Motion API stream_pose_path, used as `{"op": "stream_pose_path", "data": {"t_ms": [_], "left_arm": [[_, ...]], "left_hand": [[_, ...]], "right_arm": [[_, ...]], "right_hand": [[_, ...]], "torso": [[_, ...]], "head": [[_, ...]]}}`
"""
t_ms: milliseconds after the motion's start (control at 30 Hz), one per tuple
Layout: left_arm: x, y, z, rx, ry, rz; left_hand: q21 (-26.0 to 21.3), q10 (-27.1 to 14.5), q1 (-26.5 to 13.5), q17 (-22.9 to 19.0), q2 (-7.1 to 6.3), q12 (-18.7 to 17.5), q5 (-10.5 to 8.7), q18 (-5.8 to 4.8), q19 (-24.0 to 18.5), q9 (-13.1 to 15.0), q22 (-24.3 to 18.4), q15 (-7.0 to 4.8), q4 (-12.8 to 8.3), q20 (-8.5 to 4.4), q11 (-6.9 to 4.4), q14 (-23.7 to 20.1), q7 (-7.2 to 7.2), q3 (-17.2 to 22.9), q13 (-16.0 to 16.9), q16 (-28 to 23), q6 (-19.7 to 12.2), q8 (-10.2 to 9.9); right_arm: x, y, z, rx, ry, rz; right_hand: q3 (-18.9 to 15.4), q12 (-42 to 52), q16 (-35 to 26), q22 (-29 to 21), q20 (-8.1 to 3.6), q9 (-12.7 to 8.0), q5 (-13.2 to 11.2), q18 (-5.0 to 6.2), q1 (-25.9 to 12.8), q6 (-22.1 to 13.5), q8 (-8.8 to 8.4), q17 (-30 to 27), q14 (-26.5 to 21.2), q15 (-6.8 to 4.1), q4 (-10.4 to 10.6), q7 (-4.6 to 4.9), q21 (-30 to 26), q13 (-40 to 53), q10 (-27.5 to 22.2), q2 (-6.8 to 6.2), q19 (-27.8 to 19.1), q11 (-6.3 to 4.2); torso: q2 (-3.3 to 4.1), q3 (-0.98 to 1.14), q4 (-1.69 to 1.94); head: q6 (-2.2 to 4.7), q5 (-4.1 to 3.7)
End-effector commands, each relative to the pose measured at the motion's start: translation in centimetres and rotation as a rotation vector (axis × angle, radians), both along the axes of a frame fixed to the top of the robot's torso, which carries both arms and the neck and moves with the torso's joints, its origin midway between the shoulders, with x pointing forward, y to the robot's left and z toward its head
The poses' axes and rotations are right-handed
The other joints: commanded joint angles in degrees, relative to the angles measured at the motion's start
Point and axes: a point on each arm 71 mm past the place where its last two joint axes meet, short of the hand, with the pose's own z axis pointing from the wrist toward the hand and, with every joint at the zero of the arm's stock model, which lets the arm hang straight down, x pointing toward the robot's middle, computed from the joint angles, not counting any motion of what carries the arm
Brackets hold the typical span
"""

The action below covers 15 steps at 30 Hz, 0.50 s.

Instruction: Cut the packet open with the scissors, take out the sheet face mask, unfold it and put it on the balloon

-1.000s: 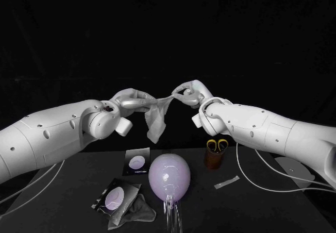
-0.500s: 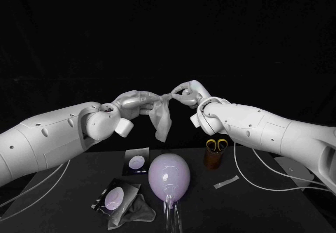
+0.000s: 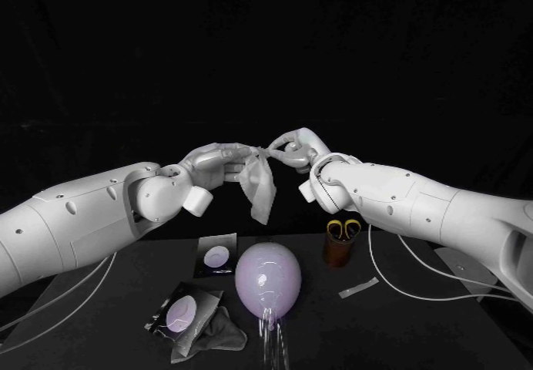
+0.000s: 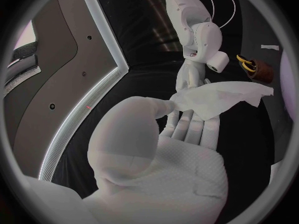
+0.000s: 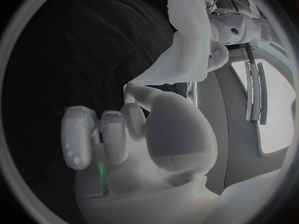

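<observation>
head view: left hand [image 3: 218, 163] and right hand [image 3: 293, 148] pinch the face mask [image 3: 260, 190].

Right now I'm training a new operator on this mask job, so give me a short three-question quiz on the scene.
1. What holds the sheet mask up in the air?
2. True or false: the balloon wears no mask yet.
3. The scissors are: A in the brown cup; B under the balloon; C wrapped in the sheet mask.
Key: 1. the left hand and the right hand, together; 2. true; 3. A.
</observation>
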Motion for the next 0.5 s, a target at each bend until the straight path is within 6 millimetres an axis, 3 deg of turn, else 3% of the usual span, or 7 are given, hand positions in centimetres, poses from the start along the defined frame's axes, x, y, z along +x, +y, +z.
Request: {"op": "stream_pose_path", "data": {"t_ms": [33,133,267,300,333,400,500], "left_arm": [[-0.2,-0.3,0.1,-0.050,0.026,-0.027],[-0.2,-0.3,-0.1,-0.060,0.039,-0.028],[-0.3,-0.3,-0.4,-0.071,0.051,-0.028],[-0.3,-0.3,-0.4,-0.073,0.053,-0.028],[-0.3,-0.3,-0.4,-0.076,0.055,-0.027],[-0.3,-0.3,-0.5,-0.079,0.058,-0.024],[-0.3,-0.2,-0.6,-0.080,0.061,-0.021]], "left_hand": [[-0.23,0.46,-0.52,0.08,0.12,0.33,0.09,0.84,0.38,8.62,-0.02,0.00,0.09,-0.01,0.03,0.44,7.81,0.32,0.08,-0.23,-0.30,2.47],[-0.48,0.86,-0.71,0.13,0.22,0.53,0.09,0.86,0.51,8.62,-0.05,-0.07,0.35,-0.02,-0.03,0.83,7.78,0.62,0.07,-0.36,-0.58,2.91],[-0.61,1.00,-0.86,0.16,0.24,0.57,0.09,0.90,0.68,8.64,-0.04,-0.11,0.55,-0.03,-0.06,1.11,7.77,0.80,0.03,-0.45,-0.84,3.21],[-0.61,1.00,-0.86,0.16,0.24,0.57,0.09,0.90,0.68,8.64,-0.04,-0.11,0.55,-0.03,-0.06,1.11,7.77,0.80,0.03,-0.45,-0.84,3.21],[-0.64,1.06,-0.90,0.17,0.23,0.59,0.09,0.91,0.74,8.65,-0.04,-0.13,0.59,-0.03,-0.08,1.20,7.76,0.85,0.02,-0.47,-0.93,3.30],[-0.67,1.10,-0.92,0.18,0.21,0.61,0.08,0.92,0.78,8.65,-0.04,-0.14,0.61,-0.04,-0.09,1.28,7.75,0.90,0.02,-0.49,-1.01,3.38],[-0.72,1.19,-0.93,0.20,0.18,0.64,0.09,0.94,0.84,8.66,-0.04,-0.16,0.58,-0.04,-0.11,1.38,7.75,0.96,0.01,-0.53,-1.10,3.50]], "right_arm": [[0.1,0.4,-0.7,-0.008,0.098,0.055],[0.2,0.4,-1.2,-0.021,0.151,0.063],[0.3,0.0,-1.6,-0.032,0.195,0.063],[0.3,-0.1,-1.7,-0.033,0.201,0.063],[0.4,-0.3,-1.7,-0.034,0.208,0.061],[0.4,-0.7,-1.8,-0.030,0.214,0.054],[0.4,-1.5,-1.9,-0.015,0.215,0.039]], "right_hand": [[-1.66,-6.43,-2.38,10.49,0.43,2.56,0.51,1.62,-2.00,-2.02,-1.52,9.46,3.16,0.63,0.94,0.90,-3.23,0.58,-3.51,-1.41,-1.92,0.76],[-6.55,-29.52,-12.69,6.65,2.07,0.28,0.25,3.62,-7.22,-8.28,-6.38,1.50,-3.27,3.09,5.14,3.86,-14.35,-11.49,-18.25,-5.35,-9.29,3.37],[-10.52,-36.65,-30.87,-1.21,3.73,-1.40,0.41,6.91,-9.41,-11.99,-10.03,-11.74,-16.54,4.47,8.63,4.75,-34.23,-17.62,-23.49,-7.32,-22.25,5.01],[-11.05,-38.17,-34.12,-2.98,4.13,-1.56,0.29,7.45,-9.23,-11.89,-10.35,-14.15,-18.92,4.36,9.24,4.53,-37.99,-19.32,-23.98,-7.08,-24.47,5.62],[-12.31,-40.00,-36.02,-5.21,4.45,-1.73,0.41,8.32,-9.19,-11.42,-10.65,-15.96,-19.86,4.85,10.14,5.33,-41.98,-21.78,-24.16,-7.40,-26.10,5.13],[-14.76,-43.62,-38.40,-9.08,5.40,-2.22,0.30,8.64,-7.27,-10.31,-11.59,-19.17,-19.96,5.14,11.86,5.21,-46.31,-28.00,-23.22,-6.81,-25.35,5.14],[-16.18,-45.21,-39.62,-11.30,5.06,-2.48,0.29,8.89,-5.68,-9.01,-11.96,-21.10,-19.98,5.01,12.88,5.20,-48.47,-31.65,-22.52,-6.05,-24.33,5.25]], "torso": [[0.02,-0.01,-0.03],[0.06,-0.02,0.00],[0.08,-0.01,-0.03],[0.08,-0.01,-0.03],[0.08,-0.01,-0.03],[0.04,-0.01,-0.07],[0.02,0.00,-0.06]], "head": [[0.04,0.00],[0.05,-0.03],[0.03,-0.01],[0.03,-0.01],[0.03,-0.01],[-0.01,0.06],[-0.05,0.06]]}}
